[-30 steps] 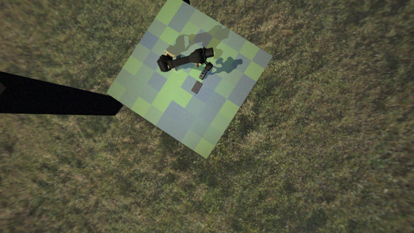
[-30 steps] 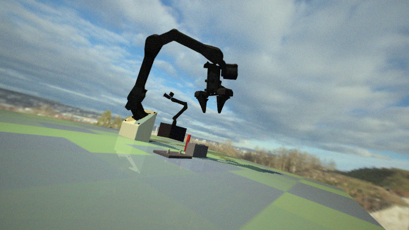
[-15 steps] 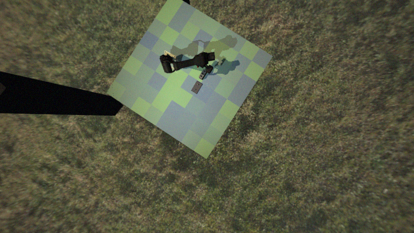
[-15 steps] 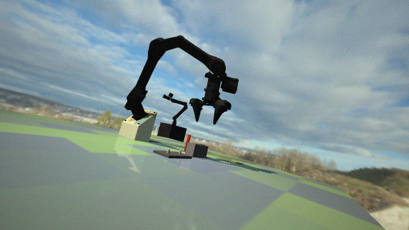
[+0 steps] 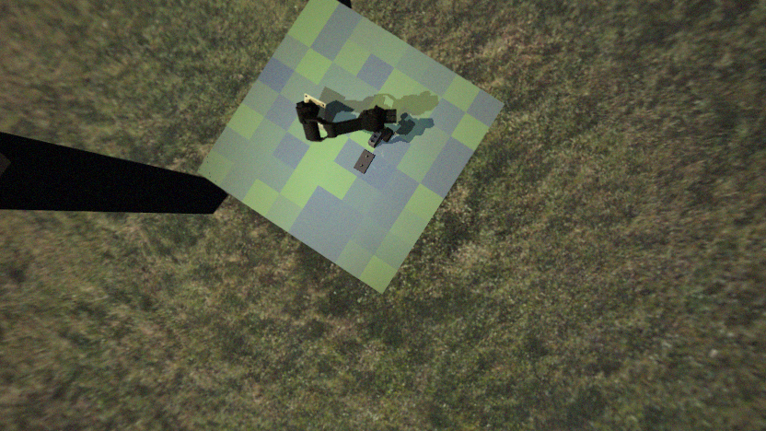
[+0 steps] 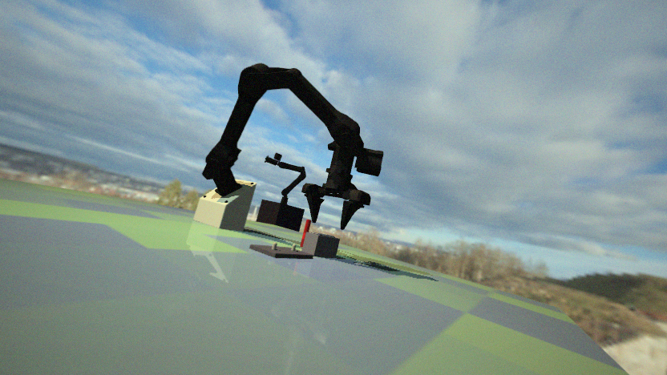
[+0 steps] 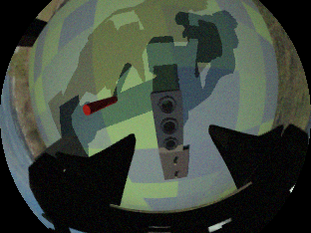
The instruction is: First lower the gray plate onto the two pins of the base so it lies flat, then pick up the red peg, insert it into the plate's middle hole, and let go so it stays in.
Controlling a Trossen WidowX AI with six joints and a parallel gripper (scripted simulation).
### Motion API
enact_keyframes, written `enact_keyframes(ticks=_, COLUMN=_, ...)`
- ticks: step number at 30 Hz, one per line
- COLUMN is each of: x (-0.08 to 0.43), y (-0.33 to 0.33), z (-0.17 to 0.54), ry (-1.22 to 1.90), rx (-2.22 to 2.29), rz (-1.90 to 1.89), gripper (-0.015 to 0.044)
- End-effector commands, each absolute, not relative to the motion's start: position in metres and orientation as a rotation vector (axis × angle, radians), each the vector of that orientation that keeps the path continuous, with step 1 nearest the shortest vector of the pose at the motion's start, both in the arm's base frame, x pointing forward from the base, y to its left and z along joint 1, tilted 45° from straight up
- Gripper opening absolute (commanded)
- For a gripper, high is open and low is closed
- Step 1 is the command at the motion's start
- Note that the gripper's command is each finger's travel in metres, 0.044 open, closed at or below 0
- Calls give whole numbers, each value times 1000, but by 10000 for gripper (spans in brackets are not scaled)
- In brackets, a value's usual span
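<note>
The gray plate (image 5: 374,139) (image 6: 326,245) (image 7: 178,116) is a thick block with three holes, resting beside the base. The flat dark base (image 5: 369,161) (image 6: 260,248) (image 7: 169,168) has two short upright pins, with nothing on them. The red peg (image 6: 305,233) (image 7: 101,106) stands upright near the plate; I cannot make it out in the top view, where the arm is over that area. My gripper (image 6: 329,225) (image 7: 173,132) is wide open and empty, pointing down above the plate. In the wrist view its fingers appear on either side of the plate.
My arm stands on a cream pedestal (image 5: 315,99) (image 6: 209,211). Another dark arm sits on a dark box (image 6: 289,216) behind. A black beam (image 5: 107,177) reaches the left corner of the checkered table (image 5: 326,225) in the top view. Arm shadows fall around the plate.
</note>
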State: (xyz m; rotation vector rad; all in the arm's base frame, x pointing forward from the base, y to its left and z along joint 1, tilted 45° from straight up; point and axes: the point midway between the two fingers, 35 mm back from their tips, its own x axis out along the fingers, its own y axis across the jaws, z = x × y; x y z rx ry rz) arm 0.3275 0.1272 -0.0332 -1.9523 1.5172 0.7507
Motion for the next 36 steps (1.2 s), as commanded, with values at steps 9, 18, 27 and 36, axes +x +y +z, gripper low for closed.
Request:
enact_keyframes(ticks=9, x=331, y=112, z=-46, ry=1524, rx=-1959, rz=752, gripper=440)
enact_keyframes(ticks=18, x=334, y=102, z=-57, ry=1524, rx=-1959, rz=752, gripper=440)
enact_keyframes(ticks=27, x=337, y=92, z=-67, ry=1524, rx=-1960, rz=751, gripper=440)
enact_keyframes(ticks=36, x=339, y=81, z=-77, ry=1525, rx=-1961, rz=749, gripper=440)
